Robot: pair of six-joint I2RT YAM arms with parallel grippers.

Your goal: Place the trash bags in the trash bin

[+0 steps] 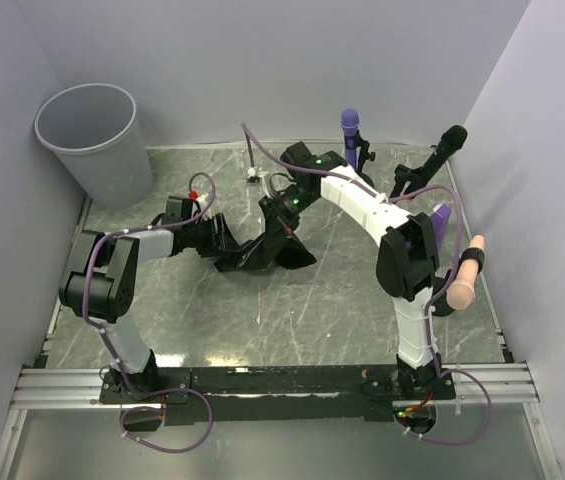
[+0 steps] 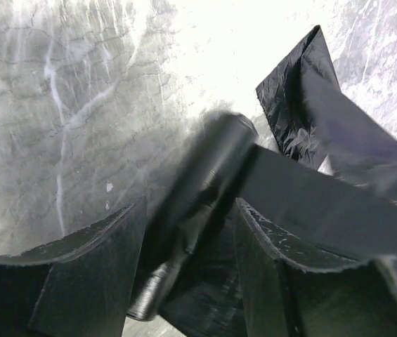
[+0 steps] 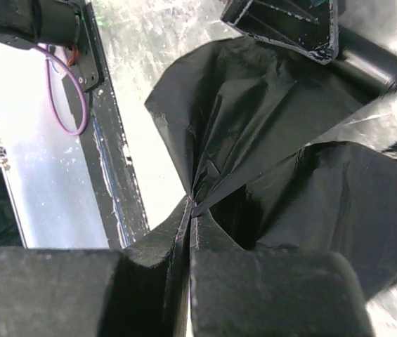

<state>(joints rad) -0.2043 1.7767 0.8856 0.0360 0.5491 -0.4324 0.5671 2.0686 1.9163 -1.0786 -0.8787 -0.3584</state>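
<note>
Jaws first: from the top camera the left gripper (image 1: 224, 240) and right gripper (image 1: 284, 228) are sitting close together over black plastic at the middle of the table (image 1: 362, 320). It is too dark there to read either grip. The trash bin (image 1: 112, 170) is standing upright out at ten o'clock, well apart from both. Over to the left wrist: the left gripper (image 2: 191, 207) is sitting part open around the roll of trash bags (image 2: 209, 168), not yet closed on it. That roll is pointing toward one o'clock and showing blurred, and the loose trash bag (image 2: 300, 84) is fanning out at two o'clock. Right wrist now: the right gripper (image 3: 192, 210) is pinching fully closed on the loose trash bag (image 3: 254, 126), which is spreading up toward twelve, with the roll of trash bags (image 3: 374, 60) poking out at one o'clock.
</note>
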